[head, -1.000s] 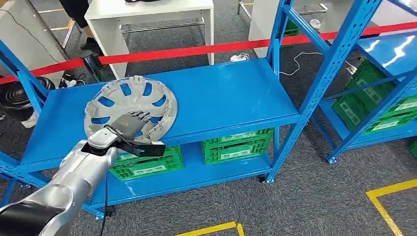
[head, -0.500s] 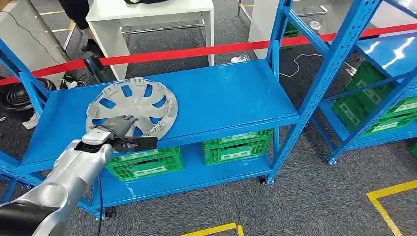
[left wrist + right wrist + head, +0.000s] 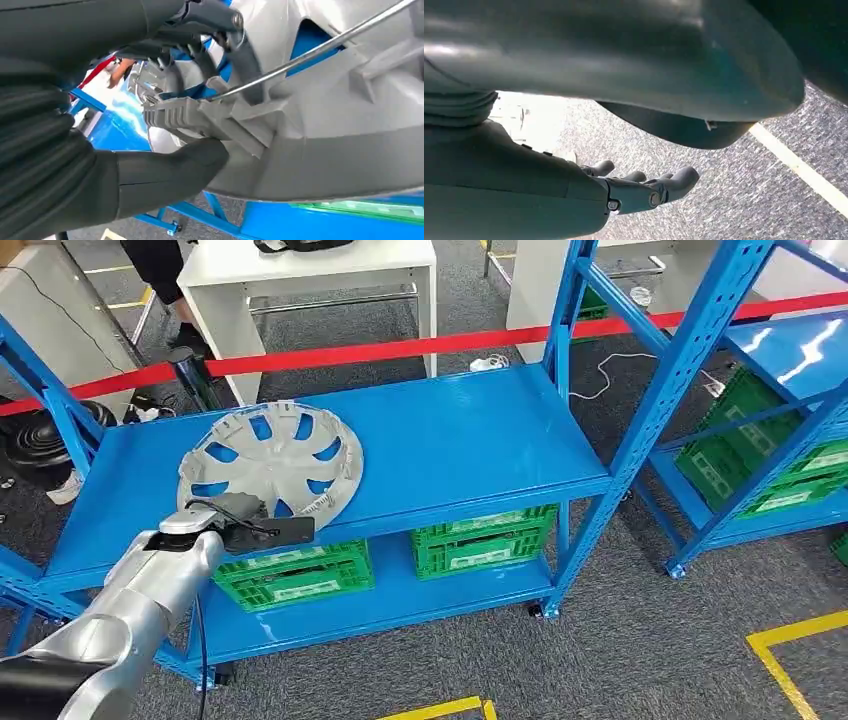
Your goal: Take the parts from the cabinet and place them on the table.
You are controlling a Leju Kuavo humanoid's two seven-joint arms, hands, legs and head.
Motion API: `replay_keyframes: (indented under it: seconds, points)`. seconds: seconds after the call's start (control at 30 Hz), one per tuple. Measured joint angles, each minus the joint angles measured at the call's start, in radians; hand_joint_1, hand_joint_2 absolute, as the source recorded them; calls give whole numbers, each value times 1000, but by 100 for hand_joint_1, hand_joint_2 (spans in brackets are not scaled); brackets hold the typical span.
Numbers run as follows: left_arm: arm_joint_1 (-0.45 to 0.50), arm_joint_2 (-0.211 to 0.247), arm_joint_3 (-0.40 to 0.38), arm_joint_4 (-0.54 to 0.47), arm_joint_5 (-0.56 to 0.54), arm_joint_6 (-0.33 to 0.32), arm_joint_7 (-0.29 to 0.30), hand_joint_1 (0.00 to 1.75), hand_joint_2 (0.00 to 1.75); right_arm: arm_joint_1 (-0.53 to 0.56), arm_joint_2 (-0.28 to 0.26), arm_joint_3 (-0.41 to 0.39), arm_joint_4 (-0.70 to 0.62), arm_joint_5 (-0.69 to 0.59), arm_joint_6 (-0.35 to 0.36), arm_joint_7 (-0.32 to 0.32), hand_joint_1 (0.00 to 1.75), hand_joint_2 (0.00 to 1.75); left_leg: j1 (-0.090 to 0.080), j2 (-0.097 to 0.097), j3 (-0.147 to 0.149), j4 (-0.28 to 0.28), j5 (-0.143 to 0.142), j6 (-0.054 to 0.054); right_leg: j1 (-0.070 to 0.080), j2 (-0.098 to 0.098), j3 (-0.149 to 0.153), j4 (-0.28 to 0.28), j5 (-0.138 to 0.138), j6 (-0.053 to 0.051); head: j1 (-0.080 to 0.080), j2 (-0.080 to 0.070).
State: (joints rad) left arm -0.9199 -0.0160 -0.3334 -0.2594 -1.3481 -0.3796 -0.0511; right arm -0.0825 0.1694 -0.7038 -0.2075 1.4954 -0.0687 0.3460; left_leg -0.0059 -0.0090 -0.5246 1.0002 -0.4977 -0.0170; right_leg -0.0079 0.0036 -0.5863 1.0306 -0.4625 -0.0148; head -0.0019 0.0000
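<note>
A grey wheel cover (image 3: 270, 455) lies on the top shelf (image 3: 450, 440) of the blue cabinet, toward its left end, with its near rim at the shelf's front edge. My left hand (image 3: 235, 510) is at that near rim. In the left wrist view the thumb (image 3: 170, 165) presses on a ribbed clip of the wheel cover (image 3: 340, 125) from one side. The darker fingers (image 3: 200, 30) curl over the rim from the other side, so the hand grips the rim. My right hand (image 3: 639, 187) hangs over grey carpet, its fingers loosely bent and holding nothing.
Green crates (image 3: 480, 538) (image 3: 295, 570) sit on the lower shelf. A red tape (image 3: 400, 345) runs behind the cabinet, with a white table (image 3: 300, 270) beyond it. A second blue rack (image 3: 790, 350) with green crates stands at the right. Yellow lines (image 3: 790, 640) mark the carpet.
My left hand slid back from the middle of the wheel cover to its near rim and closed on it. The wheel cover has hardly moved.
</note>
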Motion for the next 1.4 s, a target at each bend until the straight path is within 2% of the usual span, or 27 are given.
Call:
replay_keyframes:
  seconds: [0.03,0.1,0.37,0.4,0.43,0.47,0.5,0.53,0.57,0.6,0.67,0.7,0.73,0.77,0.8,0.87,0.9,1.07,1.27,1.4]
  points:
    - [2,0,3,0,0,2,0,169,175,0,0,0,0,0,0,0,0,0,0,0,1,0,-1,1,0,0,2,0,-1,1,0,0]
    - [6,0,5,0,0,8,1,154,175,-2,0,0,0,-2,0,0,0,0,0,0,4,0,-2,0,0,0,4,0,-2,2,0,0]
    - [9,0,12,0,0,22,0,147,175,-6,0,0,0,-5,-3,0,0,0,0,0,7,0,-3,0,0,0,7,0,-3,2,0,0]
    - [9,0,12,0,0,23,-2,140,175,-6,0,0,0,-5,-3,0,0,0,0,0,7,0,-3,0,0,0,7,0,-3,2,0,0]
    - [9,0,13,0,2,24,-3,140,175,-6,0,0,0,-5,-3,0,0,0,0,0,7,0,-3,0,0,0,7,0,-4,2,0,0]
    - [9,0,13,0,3,24,-3,126,175,-6,0,0,0,-5,-3,0,0,0,0,0,7,0,-3,0,0,0,7,0,-4,2,0,0]
    - [9,0,13,0,4,26,-3,120,175,-6,0,0,0,-5,-3,0,0,0,0,0,7,0,-3,0,0,0,7,0,-4,2,0,0]
    - [9,0,13,0,5,26,-4,120,175,-6,0,0,0,-3,-3,0,0,0,0,0,7,0,-3,0,0,0,7,0,-4,2,0,0]
    - [10,0,14,0,6,26,-5,127,175,-6,0,0,0,-3,-3,0,0,0,0,0,7,0,-3,0,0,0,7,0,-4,2,0,0]
    - [10,0,15,0,6,26,-6,124,175,-6,0,0,0,-2,-3,0,0,0,0,0,7,0,-3,0,0,0,7,0,-4,2,0,0]
    - [10,2,16,0,6,28,-8,131,175,-6,0,0,0,-2,-3,0,0,0,0,0,7,0,-3,0,0,0,7,0,-4,2,0,0]
    - [10,2,16,0,8,29,-11,124,175,-6,0,0,0,-2,-3,0,0,0,0,0,7,0,-3,0,0,0,7,0,-4,2,0,0]
    - [11,3,17,0,9,30,-15,127,175,-6,0,0,0,-3,-3,0,0,0,0,0,7,0,-3,0,0,0,7,0,-4,2,0,0]
    - [11,4,19,0,10,31,-18,147,175,-6,0,0,0,-3,-3,0,0,0,0,0,7,0,-3,0,0,0,7,0,-4,2,0,0]
    - [11,5,20,0,13,33,-21,155,175,-6,0,0,0,-3,-3,0,0,0,0,0,7,0,-3,0,0,0,7,0,-4,2,0,0]
    - [12,6,24,0,23,36,-29,162,175,-6,0,0,0,-5,-3,0,0,0,0,0,7,0,-3,0,0,0,7,0,-4,2,0,0]
    - [14,8,30,0,29,42,-36,175,175,-6,0,0,0,-6,-3,0,0,0,0,0,8,0,-3,0,0,0,7,0,-4,2,0,0]
    - [22,15,52,0,55,75,-86,175,175,-4,0,0,0,-8,-3,0,0,0,0,0,8,0,-4,0,0,1,7,0,-4,2,0,0]
    - [34,16,74,0,73,132,-95,175,175,-4,0,0,0,-10,-3,0,0,0,0,0,7,0,-4,0,0,2,7,0,-5,2,0,0]
    - [48,14,113,-1,129,178,-124,175,175,-2,0,0,0,-12,-3,0,0,0,0,1,7,0,-5,1,0,2,6,-1,-5,2,0,0]
